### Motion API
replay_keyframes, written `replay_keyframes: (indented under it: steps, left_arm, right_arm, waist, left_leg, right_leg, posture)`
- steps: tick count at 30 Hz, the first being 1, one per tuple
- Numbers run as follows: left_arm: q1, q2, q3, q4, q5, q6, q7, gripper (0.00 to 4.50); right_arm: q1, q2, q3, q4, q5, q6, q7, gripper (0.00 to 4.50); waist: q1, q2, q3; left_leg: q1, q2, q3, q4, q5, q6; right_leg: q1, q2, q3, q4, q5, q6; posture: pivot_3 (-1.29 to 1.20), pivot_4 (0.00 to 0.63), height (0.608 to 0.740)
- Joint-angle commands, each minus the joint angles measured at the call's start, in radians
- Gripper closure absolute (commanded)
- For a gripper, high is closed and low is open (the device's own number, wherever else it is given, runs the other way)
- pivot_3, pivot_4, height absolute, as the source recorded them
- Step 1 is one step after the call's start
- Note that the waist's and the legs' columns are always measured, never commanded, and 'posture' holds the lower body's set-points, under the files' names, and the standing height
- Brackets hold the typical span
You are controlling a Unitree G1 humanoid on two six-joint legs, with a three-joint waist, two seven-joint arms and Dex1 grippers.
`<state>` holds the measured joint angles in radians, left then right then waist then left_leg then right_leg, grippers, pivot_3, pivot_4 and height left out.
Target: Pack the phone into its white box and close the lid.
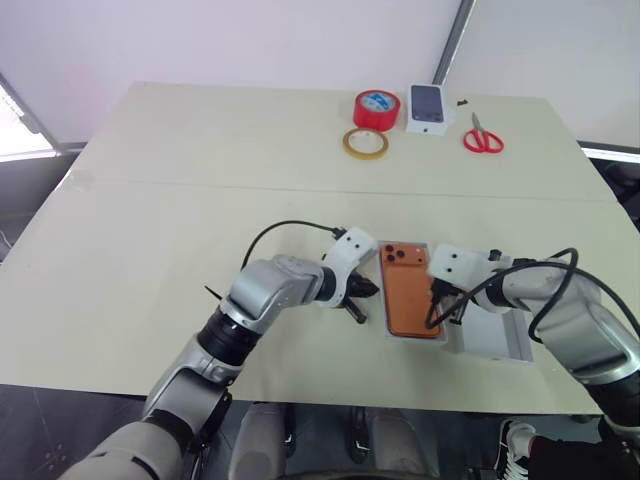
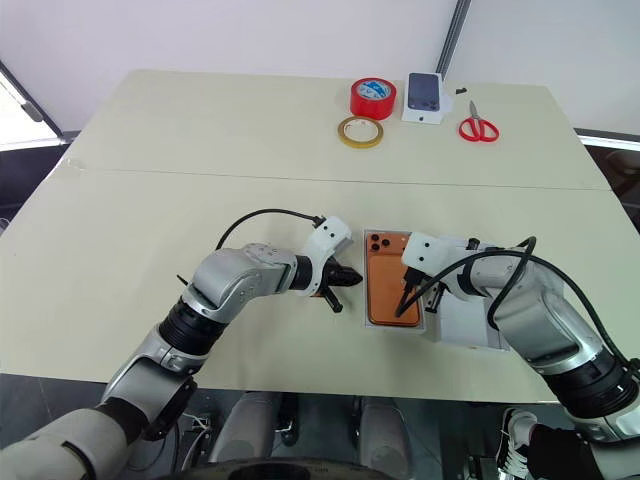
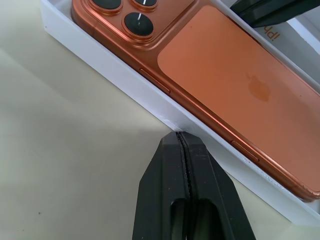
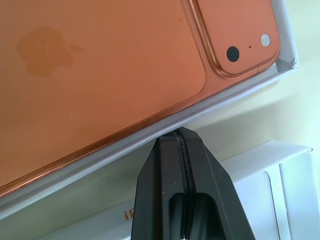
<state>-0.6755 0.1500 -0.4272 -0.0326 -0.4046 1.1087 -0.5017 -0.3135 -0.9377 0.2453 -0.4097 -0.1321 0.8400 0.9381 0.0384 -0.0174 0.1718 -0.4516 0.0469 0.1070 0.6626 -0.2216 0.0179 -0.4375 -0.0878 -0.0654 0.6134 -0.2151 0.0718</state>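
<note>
The orange phone [image 1: 412, 292] lies back up inside the white box [image 3: 125, 82], camera cluster at the far end. The box sits near the table's front edge. My left gripper [image 1: 370, 289] is shut and empty, with its tip against the outside of the box's left rim. On the opposite side, my right gripper [image 1: 438, 302] is also shut and empty, its tip at the box's right rim [image 4: 225, 97]. The white lid [image 1: 492, 335] lies flat on the table just right of the box, partly under my right arm.
At the far side of the table stand a red tape roll [image 1: 376, 108], a tan tape ring [image 1: 366, 143], a small white box printed with a dark phone picture [image 1: 427, 108] and red scissors [image 1: 483, 135]. The table's front edge runs just below the box.
</note>
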Motion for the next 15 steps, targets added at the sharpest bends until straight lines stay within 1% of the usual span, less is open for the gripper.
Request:
replay_keyframes:
  steps: [1, 3, 6, 9, 10, 11, 12, 13, 15]
  left_arm:
    - [-0.021, -0.036, 0.013, -0.020, -0.020, -0.018, -0.035, 4.47]
    - [-0.016, -0.018, 0.045, -0.035, -0.023, -0.012, -0.037, 4.47]
    - [0.008, 0.033, 0.097, -0.080, -0.031, -0.004, -0.047, 4.47]
    - [0.070, 0.111, 0.175, -0.164, -0.054, -0.010, -0.062, 4.47]
    - [0.087, 0.133, 0.184, -0.187, -0.055, -0.022, -0.070, 4.50]
    - [0.101, 0.149, 0.189, -0.204, -0.056, -0.033, -0.077, 4.50]
    - [0.116, 0.163, 0.194, -0.222, -0.058, -0.044, -0.084, 4.50]
    - [0.130, 0.175, 0.198, -0.239, -0.061, -0.057, -0.094, 4.50]
    - [0.163, 0.219, 0.188, -0.285, -0.057, -0.108, -0.132, 4.50]
  right_arm:
    - [-0.034, -0.015, -0.038, -0.046, 0.050, -0.028, 0.035, 4.50]
    - [-0.036, -0.037, -0.077, -0.063, 0.083, -0.019, 0.064, 4.50]
    - [-0.031, -0.082, -0.142, -0.090, 0.142, 0.001, 0.112, 4.50]
    - [-0.050, -0.106, -0.231, -0.092, 0.245, 0.165, 0.147, 4.50]
    - [-0.056, -0.106, -0.248, -0.092, 0.274, 0.226, 0.149, 3.97]
    - [-0.059, -0.105, -0.257, -0.093, 0.295, 0.267, 0.143, 3.67]
    - [-0.066, -0.097, -0.265, -0.093, 0.314, 0.324, 0.129, 3.10]
    - [-0.074, -0.086, -0.272, -0.090, 0.328, 0.374, 0.110, 2.67]
    - [-0.098, -0.056, -0.286, -0.076, 0.342, 0.496, 0.050, 1.66]
  waist:
    - [0.000, 0.000, 0.000]
    - [0.000, 0.000, 0.000]
    - [-0.002, 0.001, 0.000]
    - [-0.008, 0.001, 0.000]
    - [-0.011, 0.001, 0.000]
    - [-0.011, 0.001, 0.000]
    - [-0.012, 0.001, 0.000]
    - [-0.012, 0.001, 0.000]
    - [-0.010, 0.001, 0.000]
  left_leg:
    - [0.000, 0.000, 0.000, 0.000, 0.000, 0.000]
    - [-0.001, 0.000, 0.000, 0.000, 0.000, 0.000]
    - [-0.002, 0.000, 0.000, 0.000, 0.000, 0.000]
    - [-0.002, 0.001, 0.000, 0.000, 0.000, 0.000]
    - [-0.002, 0.001, 0.000, 0.000, 0.000, 0.000]
    - [-0.002, 0.001, 0.000, 0.000, 0.000, 0.000]
    - [-0.001, 0.002, 0.000, 0.000, 0.000, 0.000]
    - [-0.001, 0.002, -0.001, 0.000, 0.000, 0.000]
    - [-0.002, 0.001, -0.001, 0.000, 0.000, 0.000]
  right_leg:
    - [0.000, 0.000, 0.000, 0.000, 0.000, 0.000]
    - [0.000, 0.000, 0.000, 0.000, 0.000, 0.000]
    - [-0.002, 0.000, 0.000, 0.000, 0.000, 0.000]
    - [-0.002, 0.001, 0.000, 0.001, 0.000, 0.000]
    - [-0.002, 0.001, 0.000, 0.002, 0.000, 0.000]
    - [-0.002, 0.001, 0.000, 0.002, 0.000, 0.000]
    - [-0.002, 0.001, 0.000, 0.002, 0.000, 0.000]
    - [-0.002, 0.001, 0.000, 0.002, 0.000, 0.000]
    - [-0.002, 0.000, 0.000, 0.002, 0.000, 0.000]
  posture:
    - [0.00, 0.150, 0.740]
    - [0.00, 0.150, 0.740]
    - [0.00, 0.150, 0.740]
    - [0.00, 0.150, 0.740]
    - [0.00, 0.150, 0.740]
    - [0.00, 0.150, 0.740]
    - [0.00, 0.150, 0.740]
    - [0.00, 0.150, 0.740]
    - [0.00, 0.150, 0.740]
